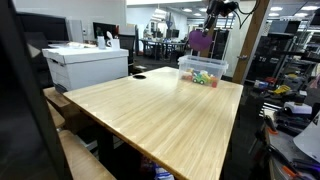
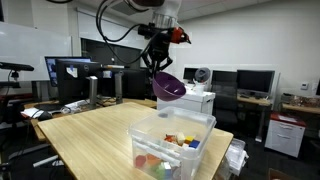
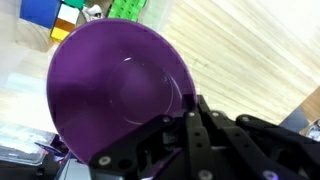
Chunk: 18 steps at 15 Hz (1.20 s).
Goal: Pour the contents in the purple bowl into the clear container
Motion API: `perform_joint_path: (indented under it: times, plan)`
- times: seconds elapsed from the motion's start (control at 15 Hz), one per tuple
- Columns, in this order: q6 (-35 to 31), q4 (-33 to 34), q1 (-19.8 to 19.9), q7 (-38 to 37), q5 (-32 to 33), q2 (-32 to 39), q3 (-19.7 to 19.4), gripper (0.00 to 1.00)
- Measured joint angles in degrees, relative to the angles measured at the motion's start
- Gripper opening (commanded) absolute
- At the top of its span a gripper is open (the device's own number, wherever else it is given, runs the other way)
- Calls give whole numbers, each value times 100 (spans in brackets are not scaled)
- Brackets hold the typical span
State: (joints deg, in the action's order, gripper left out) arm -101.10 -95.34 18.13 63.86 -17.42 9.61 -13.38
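End effector [image 2: 157, 68] grips tilted purple bowl [image 2: 169, 88] above clear container [image 2: 205, 140].

I've got my arm [image 2: 152, 6] on screen: pale, whitish rounded segments up top, with a black cable [image 2: 104, 27] looping loose off its side in an exterior view. Further down the casing goes dark, and there's an orange-red patch [image 2: 180, 35] on it. On the wrist view the end effector [image 3: 185, 108] is matte black all over — angular linkage bars, small round pivot pins, hard edges.
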Motion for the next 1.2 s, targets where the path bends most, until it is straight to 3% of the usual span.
perform_joint_path:
  times: [0.33, 1.2]
  plan:
    - [-1351, -1652, -436, 450, 862, -1058, 223, 1]
    - [-3183, -5439, -1328, 1409, 2088, -3381, 393, 1]
